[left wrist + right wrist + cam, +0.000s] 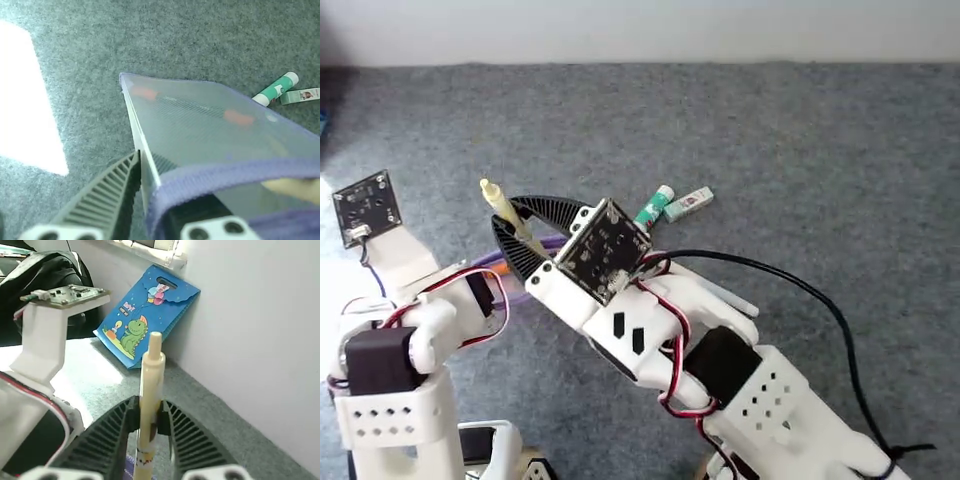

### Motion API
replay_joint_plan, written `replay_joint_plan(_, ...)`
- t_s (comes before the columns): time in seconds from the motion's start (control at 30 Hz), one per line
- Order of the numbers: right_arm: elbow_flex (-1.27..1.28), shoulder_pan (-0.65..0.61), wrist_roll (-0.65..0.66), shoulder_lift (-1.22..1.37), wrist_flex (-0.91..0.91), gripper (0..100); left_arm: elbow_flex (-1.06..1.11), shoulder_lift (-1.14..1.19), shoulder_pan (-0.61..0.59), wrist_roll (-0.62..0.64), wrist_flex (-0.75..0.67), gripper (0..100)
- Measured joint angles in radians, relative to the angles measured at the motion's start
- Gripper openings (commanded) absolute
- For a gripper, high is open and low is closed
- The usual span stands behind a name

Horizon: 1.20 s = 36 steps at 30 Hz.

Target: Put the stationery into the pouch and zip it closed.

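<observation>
Black ribbed fingers of your right gripper (148, 412) are pressed together on a cream plastic pen (150, 385). They pinch its barrel from both sides, so the gap between them is no wider than the pen. The pen stands upright in the grip, with its narrow end sticking out past the fingertips. In the high view you can see this gripper raised above the grey felt-like table surface (820, 150), with the pen slanting away from the arm.

Your left gripper (147, 185) is closed on the translucent mesh pouch with purple fabric trim (200, 130). One edge of the pouch runs between the ribbed finger and the opposite one, and the trimmed rim lies across the front of the gripper. The pouch's flat side stretches away from the fingers over the table. A pale cream shape shows at the pouch's rim, but you cannot tell from this view what it is.

Two more pieces lie on the table beyond the pouch. A green and white glue stick (275, 89) and a small pale oblong item (300, 95) sit just beside each other, clear of both grippers.

Behind the pen, a blue gift bag with a green dinosaur (145, 315) leans against a white wall (260, 340).
</observation>
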Motion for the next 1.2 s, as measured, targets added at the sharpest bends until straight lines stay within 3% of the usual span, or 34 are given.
replay_joint_plan(0.13, 0.002, 0.0, 0.012, -0.046, 0.021, 0.9, 0.0, 0.0, 0.0, 0.0, 0.0, 1)
replay_joint_plan(0.27, 0.002, 0.0, 0.014, -0.103, 0.166, 2.3, 0.0, 0.0, 0.0, 0.0, 0.0, 1)
replay_joint_plan(0.47, 0.002, 0.0, 0.014, -0.184, 0.388, 21.8, 0.0, 0.0, 0.0, 0.0, 0.0, 1)
replay_joint_plan(0.73, 0.002, 0.037, 0.009, -0.244, 0.502, 14.9, 0.0, 0.0, -0.003, 0.0, 0.0, 1)
replay_joint_plan(1.0, 0.003, 0.345, -0.144, -0.235, 0.511, 12.1, 0.0, 0.0, -0.003, 0.0, 0.0, 1)
replay_joint_plan(1.2, 0.006, 0.586, -0.226, -0.029, 0.597, 12.6, 0.0, 0.0, -0.003, 0.0, 0.0, 1)
